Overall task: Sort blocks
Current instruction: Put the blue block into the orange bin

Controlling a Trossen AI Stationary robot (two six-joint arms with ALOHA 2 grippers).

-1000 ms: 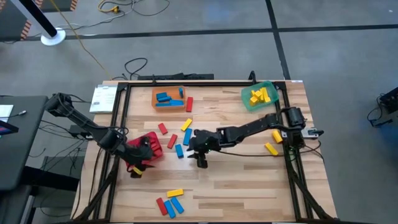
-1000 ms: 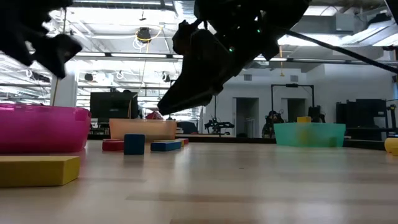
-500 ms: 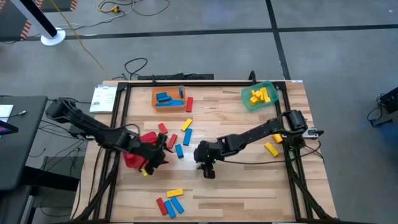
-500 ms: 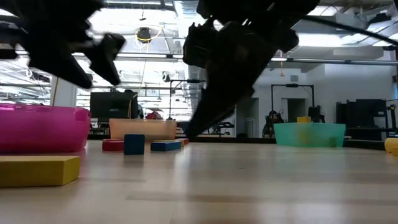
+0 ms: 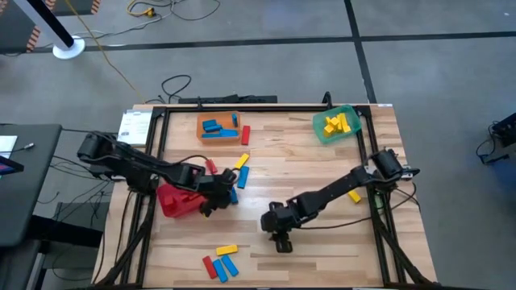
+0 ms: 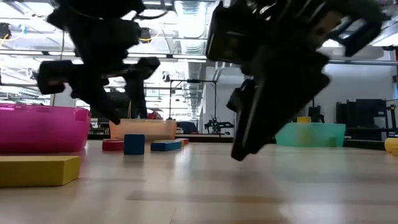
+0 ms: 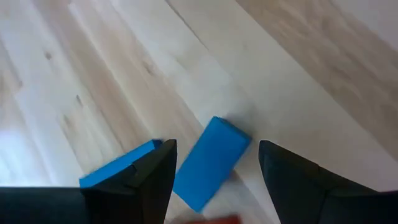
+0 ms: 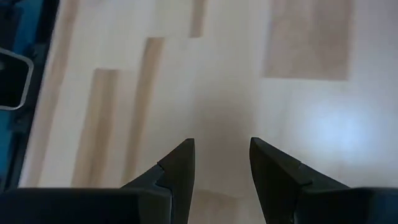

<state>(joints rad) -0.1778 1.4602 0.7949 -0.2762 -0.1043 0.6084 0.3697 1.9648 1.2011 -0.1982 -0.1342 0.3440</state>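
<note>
Loose red, yellow and blue blocks lie flat mid-table around (image 5: pixel 239 169); a second group lies near the front edge (image 5: pixel 220 262). My left gripper (image 5: pixel 221 193) is open and slants down over the middle group. In its wrist view its fingers stand on either side of a blue block (image 7: pixel 211 163) lying flat, and a second blue block (image 7: pixel 118 169) lies beside one finger. My right gripper (image 5: pixel 280 238) is open above bare wood (image 8: pixel 222 93), right of the front group.
A red bin (image 5: pixel 176 201) sits just left of my left gripper. At the back stand an orange bin (image 5: pixel 218 127) with blue blocks and a green bin (image 5: pixel 337 125) with yellow blocks. Two yellow blocks lie at the right.
My left gripper has swung from over the red bin toward the table's right, sinking a little and rolling its wrist, and now stands over the middle blocks. My right gripper has gone from mid-table toward the near edge. Both stay open.
</note>
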